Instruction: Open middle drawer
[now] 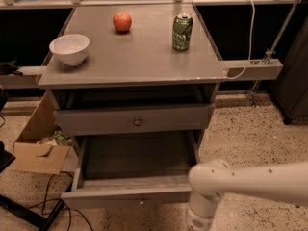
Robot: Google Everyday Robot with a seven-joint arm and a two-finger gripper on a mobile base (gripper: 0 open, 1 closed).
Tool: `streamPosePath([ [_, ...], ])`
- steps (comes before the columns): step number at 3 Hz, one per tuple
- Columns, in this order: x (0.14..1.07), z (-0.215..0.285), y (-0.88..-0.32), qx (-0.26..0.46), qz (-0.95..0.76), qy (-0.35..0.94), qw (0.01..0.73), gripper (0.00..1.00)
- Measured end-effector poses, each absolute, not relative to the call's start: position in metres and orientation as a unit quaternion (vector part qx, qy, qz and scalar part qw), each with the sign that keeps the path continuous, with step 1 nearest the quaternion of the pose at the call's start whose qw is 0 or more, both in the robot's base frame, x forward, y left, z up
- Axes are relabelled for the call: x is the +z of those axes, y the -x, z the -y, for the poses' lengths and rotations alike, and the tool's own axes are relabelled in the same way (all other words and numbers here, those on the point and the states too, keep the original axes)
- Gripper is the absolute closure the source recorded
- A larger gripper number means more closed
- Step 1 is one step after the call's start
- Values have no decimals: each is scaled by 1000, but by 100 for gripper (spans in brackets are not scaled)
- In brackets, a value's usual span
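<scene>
**Grey cabinet (144,66), seen from the front and above.** The middle drawer (130,195) is shown pulled well out toward 6 o'clock. Its dark grey interior is exposed, and a small knob (140,202) is just made out at the centre of its front. Above it, the upper drawer (96,121) is seen almost shut, with a dark gap left between it and the cabinet top.

On the top, a white bowl (70,48) is placed at 9 o'clock, a red apple (122,21) at 12 o'clock and an upright green can (182,32) at 2 o'clock.

The white arm (250,179) is seen reaching in from 3 o'clock. The gripper (196,223) is located at 5 o'clock of the view, just beside the middle drawer's right front corner. It is cut by the lower edge, so whether it is spread or pressed together cannot be told.

A cardboard box (38,148) is seen on the floor at 9 o'clock of the cabinet.
</scene>
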State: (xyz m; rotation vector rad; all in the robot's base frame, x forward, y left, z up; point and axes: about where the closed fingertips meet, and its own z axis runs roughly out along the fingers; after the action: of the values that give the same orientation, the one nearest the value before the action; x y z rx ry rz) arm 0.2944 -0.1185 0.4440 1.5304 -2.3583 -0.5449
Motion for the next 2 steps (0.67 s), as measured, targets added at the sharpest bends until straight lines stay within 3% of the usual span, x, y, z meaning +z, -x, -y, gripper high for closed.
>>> streamPosePath([
  [1,434,140,-247,-199,819,-513,160,0],
  [2,453,118,-300,-182,791,-571,122,0],
])
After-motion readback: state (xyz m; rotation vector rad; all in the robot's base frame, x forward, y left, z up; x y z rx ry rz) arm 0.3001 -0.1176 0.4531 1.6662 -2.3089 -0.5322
